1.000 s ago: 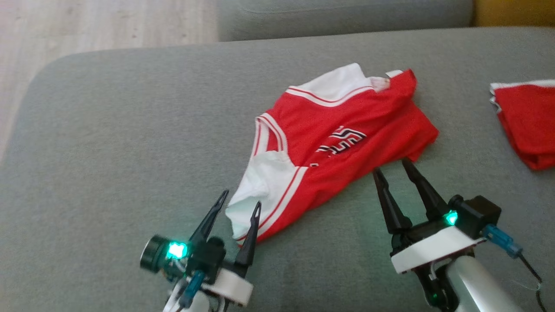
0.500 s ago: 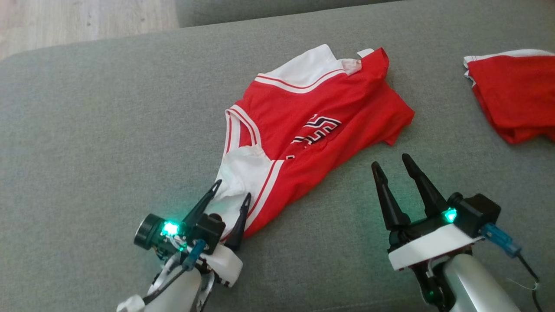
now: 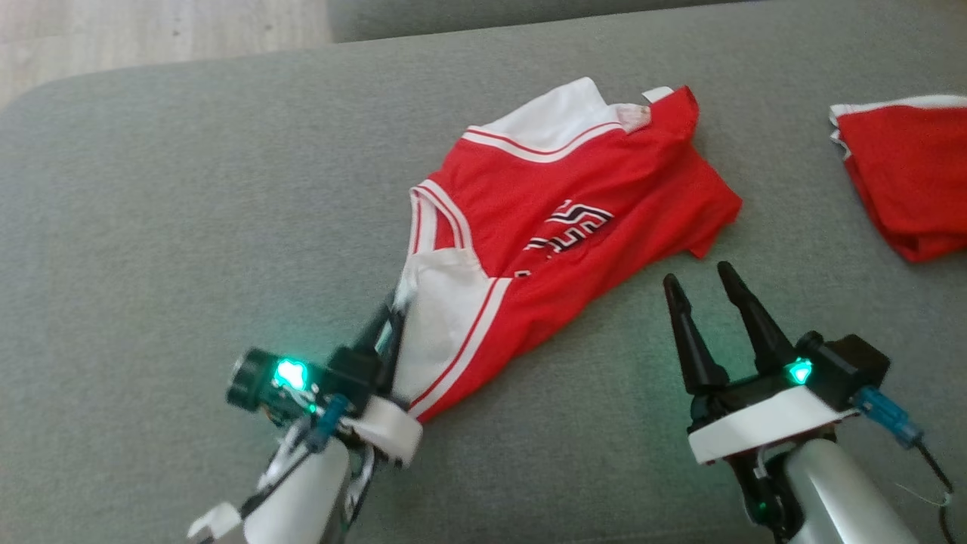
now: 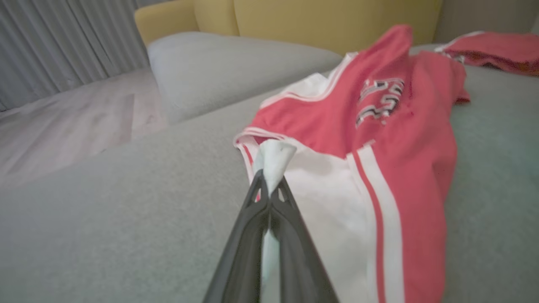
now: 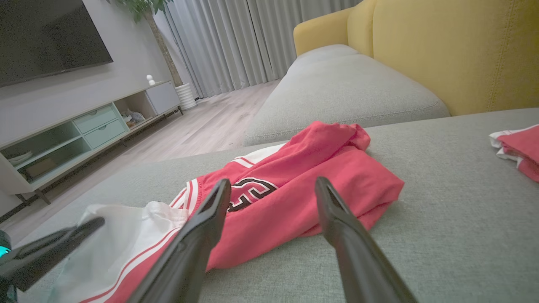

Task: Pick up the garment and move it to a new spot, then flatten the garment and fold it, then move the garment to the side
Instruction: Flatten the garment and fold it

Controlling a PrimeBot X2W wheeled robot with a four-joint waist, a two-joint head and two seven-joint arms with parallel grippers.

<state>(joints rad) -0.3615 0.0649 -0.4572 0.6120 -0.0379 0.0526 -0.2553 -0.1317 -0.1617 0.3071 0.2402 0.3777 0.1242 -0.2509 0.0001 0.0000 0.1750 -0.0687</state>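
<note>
A red and white jersey (image 3: 559, 227) with black lettering lies rumpled on the grey sofa cushion (image 3: 189, 227). My left gripper (image 3: 394, 306) is shut on the white near corner of the jersey (image 4: 358, 139); the left wrist view has a tuft of white cloth (image 4: 273, 158) pinched between the fingertips. My right gripper (image 3: 699, 283) stands open just short of the jersey's red lower edge, touching nothing. In the right wrist view the jersey (image 5: 294, 198) lies beyond its spread fingers (image 5: 206, 223).
A second red and white garment (image 3: 906, 181) lies at the cushion's right. Another grey cushion (image 5: 345, 92) and a yellow sofa back (image 5: 454, 50) stand beyond. Wooden floor (image 3: 151, 30) lies off the cushion's far left edge.
My left gripper's fingers closed onto the jersey's white corner, having stood open around it before. The head camera shifted, so the whole picture moved. The right gripper stayed open.
</note>
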